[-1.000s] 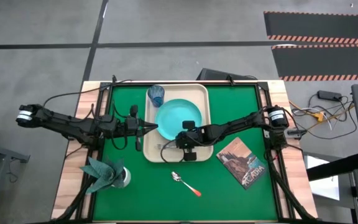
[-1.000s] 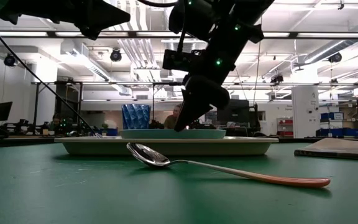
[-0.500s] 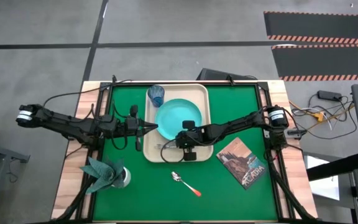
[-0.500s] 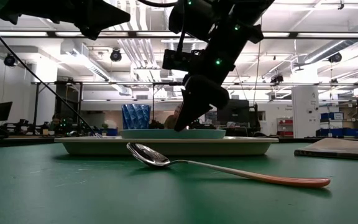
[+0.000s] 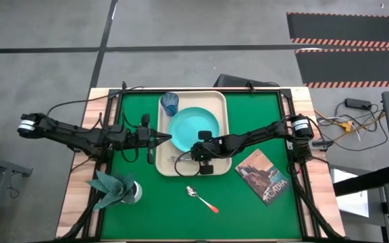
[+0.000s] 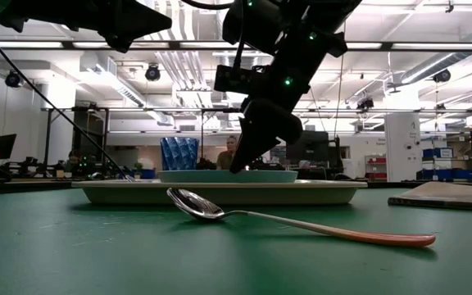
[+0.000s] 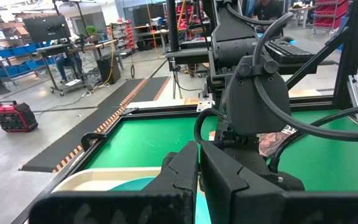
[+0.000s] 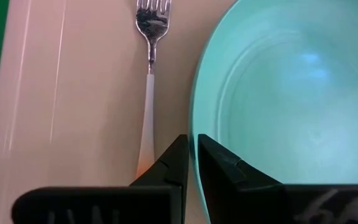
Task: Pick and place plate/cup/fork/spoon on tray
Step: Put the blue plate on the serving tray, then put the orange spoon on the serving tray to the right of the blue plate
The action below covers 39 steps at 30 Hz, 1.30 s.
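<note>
The beige tray (image 5: 218, 101) lies at the table's middle. On it rest the turquoise plate (image 5: 193, 127), the dark-blue cup (image 5: 170, 103) at its far left corner, and the fork (image 8: 149, 81), lying flat beside the plate. The spoon (image 5: 201, 198) lies on the green mat near the front edge, bowl up (image 6: 195, 205). My right gripper (image 8: 191, 146) slants down over the tray, shut, its tips at the plate's rim (image 8: 196, 124). My left gripper (image 5: 166, 138) hovers level over the tray's left rim, shut and holding nothing. My right gripper's shut tips (image 6: 238, 166) stand right at the plate's near rim, slanting down from the table's right. I cannot tell whether they touch the rim. The fork's handle end (image 8: 143, 165) passes beside one finger, outside the jaws.
A brown picture book (image 5: 263, 176) lies at the near right of the mat. A pale holder with a teal napkin (image 5: 117, 189) stands at the near left. Open mat surrounds the spoon. A person shows in the room beyond the table.
</note>
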Tool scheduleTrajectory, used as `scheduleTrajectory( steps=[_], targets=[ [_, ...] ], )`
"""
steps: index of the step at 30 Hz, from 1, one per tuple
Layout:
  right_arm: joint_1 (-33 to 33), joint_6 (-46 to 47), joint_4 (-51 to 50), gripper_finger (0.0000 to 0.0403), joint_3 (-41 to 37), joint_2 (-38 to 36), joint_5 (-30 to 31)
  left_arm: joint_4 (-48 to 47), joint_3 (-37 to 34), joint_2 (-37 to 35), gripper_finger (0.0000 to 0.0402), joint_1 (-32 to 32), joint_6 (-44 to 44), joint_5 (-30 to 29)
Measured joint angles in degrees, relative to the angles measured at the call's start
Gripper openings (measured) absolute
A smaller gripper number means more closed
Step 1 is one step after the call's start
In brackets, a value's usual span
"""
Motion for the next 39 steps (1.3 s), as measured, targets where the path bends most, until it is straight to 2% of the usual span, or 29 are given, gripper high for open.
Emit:
scheduleTrajectory(
  steps=[8, 18, 24, 30, 39],
  targets=[
    [0.00, 0.84, 0.03, 0.0033, 0.00, 0.00, -2.91, 0.00, 0.00, 0.01, 0.0004, 0.01, 0.00, -0.02],
    [0.00, 3.13, -0.98, 0.0118, 0.63, -0.18, -2.86, 0.02, -0.02, 0.01, 0.0004, 0.00, -1.35, 0.00],
    [0.00, 4.11, -4.15, 0.0148, 3.81, -0.63, -2.84, 0.02, -0.02, 0.00, 0.0004, 0.02, -1.38, 0.00],
    [0.58, 5.76, -7.32, 0.0155, 6.28, -1.55, -2.84, -0.08, -0.04, 0.00, 0.0004, 0.00, -2.24, 0.00],
    [4.07, 10.50, -9.89, 0.0138, 6.60, -5.45, -2.84, -0.97, -0.04, 0.04, 0.0004, 0.00, -2.86, 0.00]
  ],
)
